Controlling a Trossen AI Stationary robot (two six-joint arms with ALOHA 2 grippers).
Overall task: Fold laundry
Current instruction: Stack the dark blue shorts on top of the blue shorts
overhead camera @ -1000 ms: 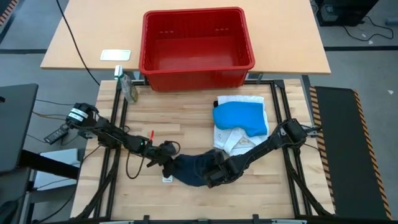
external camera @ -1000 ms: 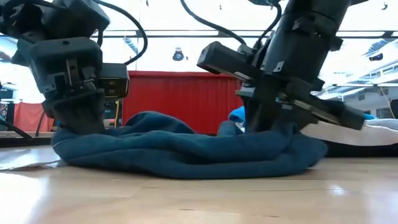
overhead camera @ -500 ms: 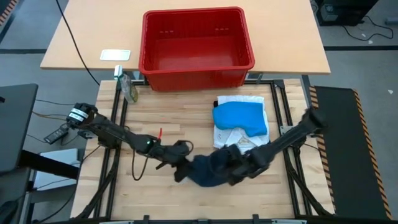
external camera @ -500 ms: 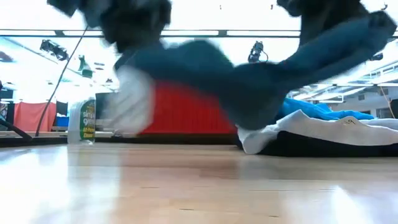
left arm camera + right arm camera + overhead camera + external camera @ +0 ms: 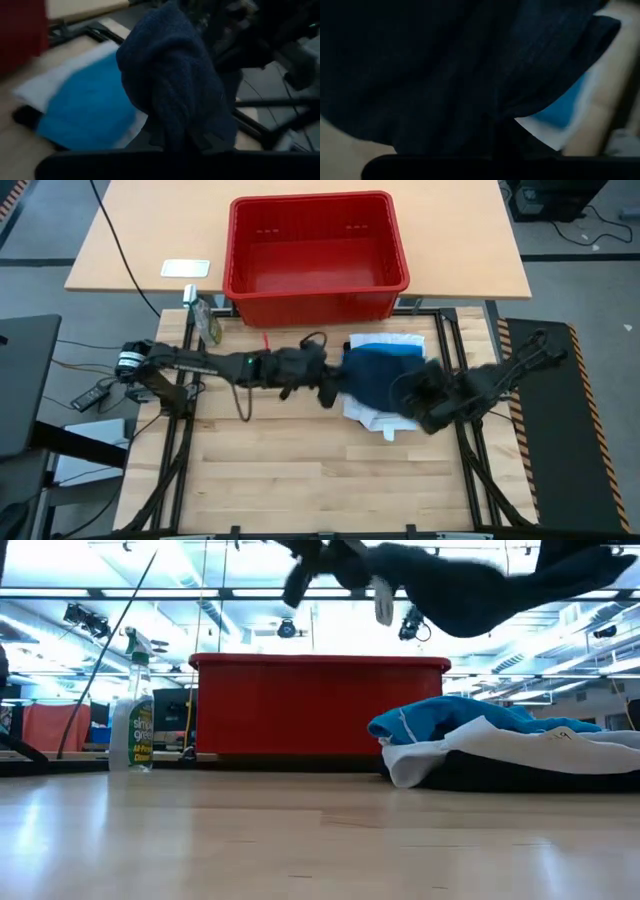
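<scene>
Hanging between both clamped pincers, dark blue cloth [image 5: 375, 375] above blue piece [image 5: 450, 715]

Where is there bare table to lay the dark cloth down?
The near half of the table is bare, as is the strip between the spray bottle and the stack. It is crowded at the stack, where both arms hold the dark cloth aloft.

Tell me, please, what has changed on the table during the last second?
Both claws, left and right, lifted the dark blue cloth off the front of the table and carried it back, above the folded pile. The red basket and spray bottle stayed put.
</scene>
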